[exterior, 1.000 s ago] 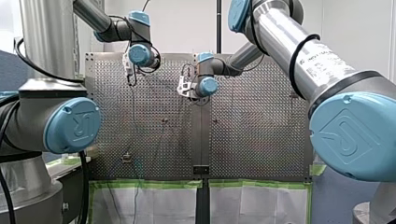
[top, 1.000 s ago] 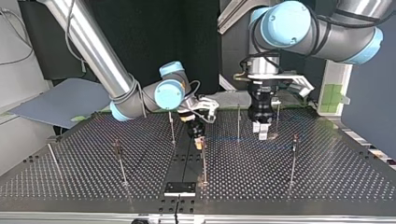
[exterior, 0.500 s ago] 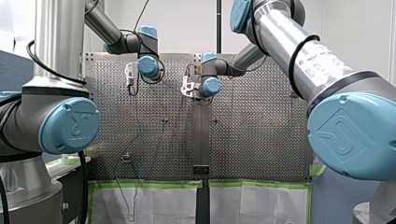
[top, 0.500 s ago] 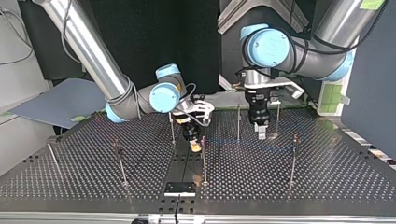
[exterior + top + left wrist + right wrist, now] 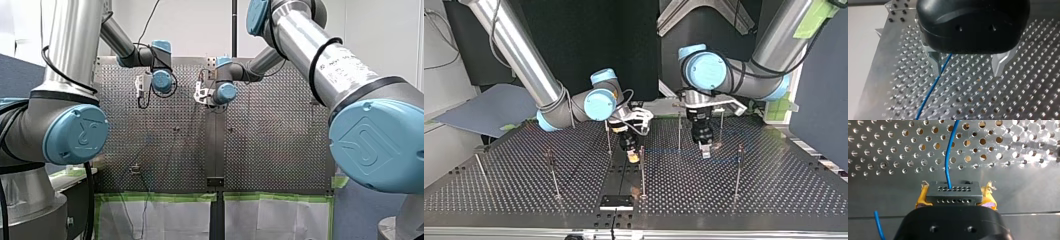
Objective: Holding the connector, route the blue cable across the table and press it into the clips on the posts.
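— Cable (image 5: 949, 157) col.?
— Plain blue, both where it leaves the connector (image 5: 953, 192) betw. the right jaws and beside one of the left fingers (image 5: 934, 58).
— Connector?
— Dark grey, 2 rows of tiny holes on its face. Pads (image 5: 921, 199) each side: yellow, w/ a purple bit.
— Gripper bodies?
— Right gripper (image 5: 954, 197) black. Left gripper (image 5: 967, 73) black too, fingers bare silver.
— Table (image 5: 978, 100) under the jaws?
— Silver-grey, even grid of holes. Plain grey strip directly below the right jaws.
— Arms?
— My left arm (image 5: 70, 45) & my right arm (image 5: 320, 55): silver tubes, light-blue joint caps (image 5: 372, 145). Green tape (image 5: 150, 196) & white sheets (image 5: 165, 220), far from both jaws.
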`<state>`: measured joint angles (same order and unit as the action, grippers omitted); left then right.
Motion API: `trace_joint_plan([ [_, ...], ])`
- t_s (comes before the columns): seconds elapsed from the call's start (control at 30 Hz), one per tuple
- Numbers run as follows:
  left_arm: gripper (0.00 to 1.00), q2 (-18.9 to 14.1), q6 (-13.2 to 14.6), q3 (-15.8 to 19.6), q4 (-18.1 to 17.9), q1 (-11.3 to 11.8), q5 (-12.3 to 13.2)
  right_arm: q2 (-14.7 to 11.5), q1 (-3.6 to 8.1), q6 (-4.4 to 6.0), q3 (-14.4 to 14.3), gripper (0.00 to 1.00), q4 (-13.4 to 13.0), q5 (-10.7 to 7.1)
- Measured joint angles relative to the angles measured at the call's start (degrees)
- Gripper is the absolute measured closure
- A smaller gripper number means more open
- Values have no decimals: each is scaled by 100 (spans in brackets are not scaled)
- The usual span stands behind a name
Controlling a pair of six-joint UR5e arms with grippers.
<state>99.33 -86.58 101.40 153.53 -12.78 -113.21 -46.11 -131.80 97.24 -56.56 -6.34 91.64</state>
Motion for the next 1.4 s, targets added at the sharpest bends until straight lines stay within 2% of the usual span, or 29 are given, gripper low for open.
trace_joint_plan([
  [0.23, 0, 17, 91, -68, -115, 56, -120, 0, 0, -1, 1, 100, -7, 3],
  [0.57, 0, 32, 112, -214, -374, 144, 29, 2, 0, -21, 0, 100, -17, 4],
  [0.87, 0, 252, 115, -556, -226, 169, 1, 2, 0, -28, 0, 100, -18, -19],
  [1.07, 0, 264, 71, -601, -202, 153, -32, 1, 0, -29, 0, 100, -17, -22],
  [1.1, 13, 264, 59, -602, -202, 149, -34, 1, 0, -31, -1, 100, -18, -22],
  [1.13, 13, 264, 49, -603, -201, 143, -37, 1, 0, -33, 0, 100, -18, -22],
  [1.17, 25, 264, 35, -603, -200, 136, -40, 1, 0, -34, 0, 100, -18, -22],
  [1.2, 43, 265, 24, -604, -199, 131, -42, 1, 0, -34, 0, 100, -17, -22],
  [1.23, 43, 265, 11, -603, -195, 126, -43, 1, 0, -36, 0, 100, -18, -22],
  [1.27, 62, 266, -13, -604, -184, 119, -45, 1, 0, -38, 0, 100, -17, -23],
  [1.3, 75, 265, -33, -603, -168, 112, -46, 1, 0, -40, 1, 100, -18, -22],
  [1.33, 75, 263, -53, -602, -149, 106, -51, 2, 0, -41, 1, 100, -17, -23],
  [1.37, 93, 262, -76, -602, -124, 98, -65, 2, 0, -42, 0, 100, -17, -22],
  [1.4, 100, 261, -90, -601, -110, 93, -85, 2, 0, -43, 0, 100, -17, -22],
])
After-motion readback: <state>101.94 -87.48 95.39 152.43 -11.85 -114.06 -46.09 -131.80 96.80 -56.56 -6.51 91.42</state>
